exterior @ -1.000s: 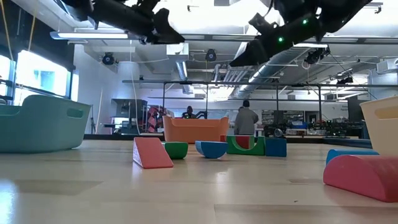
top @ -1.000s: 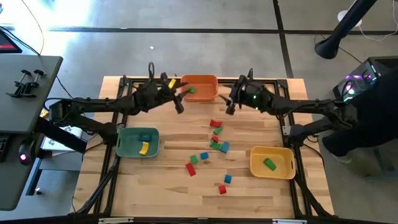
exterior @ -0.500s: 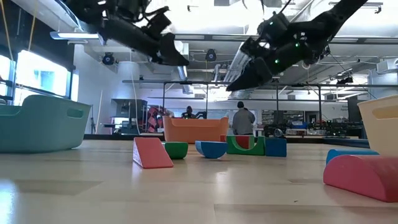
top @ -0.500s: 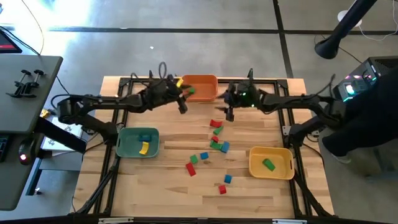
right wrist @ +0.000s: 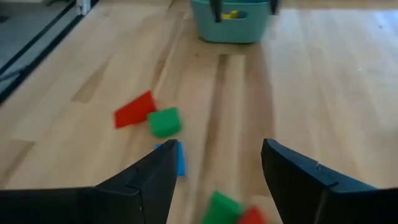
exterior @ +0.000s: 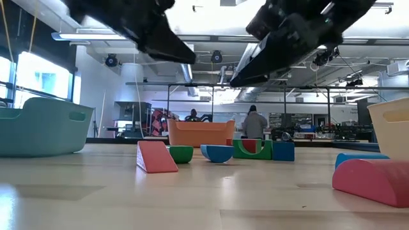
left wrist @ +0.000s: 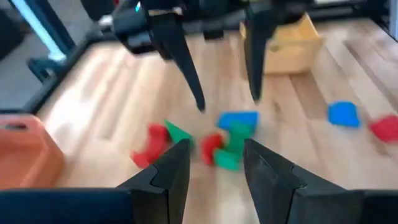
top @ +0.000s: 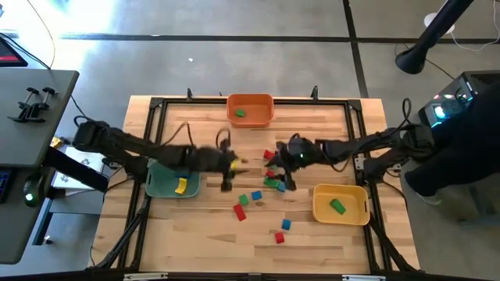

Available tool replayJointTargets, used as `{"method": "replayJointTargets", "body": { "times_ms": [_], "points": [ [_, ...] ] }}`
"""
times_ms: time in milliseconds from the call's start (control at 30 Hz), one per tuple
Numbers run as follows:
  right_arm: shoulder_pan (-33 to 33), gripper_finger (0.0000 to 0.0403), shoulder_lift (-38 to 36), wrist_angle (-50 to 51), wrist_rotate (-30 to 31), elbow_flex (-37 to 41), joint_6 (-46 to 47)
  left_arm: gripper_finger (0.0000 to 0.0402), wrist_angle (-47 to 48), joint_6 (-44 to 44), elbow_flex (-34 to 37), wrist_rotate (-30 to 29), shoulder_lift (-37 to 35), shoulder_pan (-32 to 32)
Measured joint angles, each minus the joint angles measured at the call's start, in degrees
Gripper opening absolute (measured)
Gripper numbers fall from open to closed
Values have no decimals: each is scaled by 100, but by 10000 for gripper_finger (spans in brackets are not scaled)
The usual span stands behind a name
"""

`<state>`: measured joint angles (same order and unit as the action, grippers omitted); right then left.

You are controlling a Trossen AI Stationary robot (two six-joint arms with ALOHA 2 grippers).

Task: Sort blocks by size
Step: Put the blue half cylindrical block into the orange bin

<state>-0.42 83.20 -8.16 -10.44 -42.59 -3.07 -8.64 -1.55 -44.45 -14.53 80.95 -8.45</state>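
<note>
- Left gripper (top: 227, 173) at centre-left of the overhead frame, just right of the teal bin (top: 160, 186); fingers (left wrist: 177, 167) spread apart with nothing between them in the left wrist view.
- Right gripper (top: 285, 173) just right of centre in the overhead frame, above the middle cluster of blocks (top: 273, 181); fingers (right wrist: 157, 180) wide apart and empty in the right wrist view.
- Both grippers facing each other across that cluster; arms somewhat blurred, so exact height over the table hard to judge.
- Cluster of red, green and blue blocks at the centre of the overhead frame; red and green pair (top: 241, 204) lower left of it, blue and red pair (top: 282, 230) lower still.
- Orange bin (top: 250, 109) at top centre, holding a green block (top: 239, 113).
- Teal bin at left, holding a yellow block (top: 181, 185).
- Yellow bin (top: 341, 204) at lower right, holding a green block (top: 338, 206).
- Low view: red wedge (exterior: 155, 157) nearest at left of centre, green and blue rounded pieces beside it, red rounded block (exterior: 372, 180) at lower right.
- Person (exterior: 254, 123) standing far back, centre of the low view.
</note>
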Motion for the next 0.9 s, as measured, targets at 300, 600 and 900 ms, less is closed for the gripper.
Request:
{"method": "replayJointTargets", "body": {
  "times_ms": [300, 600, 900],
  "points": [
    [1043, 222, 23, 10, 832, 0, 434, 133, 740, 2314, 2, -1552, 66, -1681],
    [1134, 222, 1120, -1013, 91, -2, -579, 133, -308, 2450, 2, -2595, 1176, -2010],
    [851, 222, 2107, -1436, 322, -389, -475, 133, -968, 2873, 2, -2657, 2017, -1749]
  ]
}}
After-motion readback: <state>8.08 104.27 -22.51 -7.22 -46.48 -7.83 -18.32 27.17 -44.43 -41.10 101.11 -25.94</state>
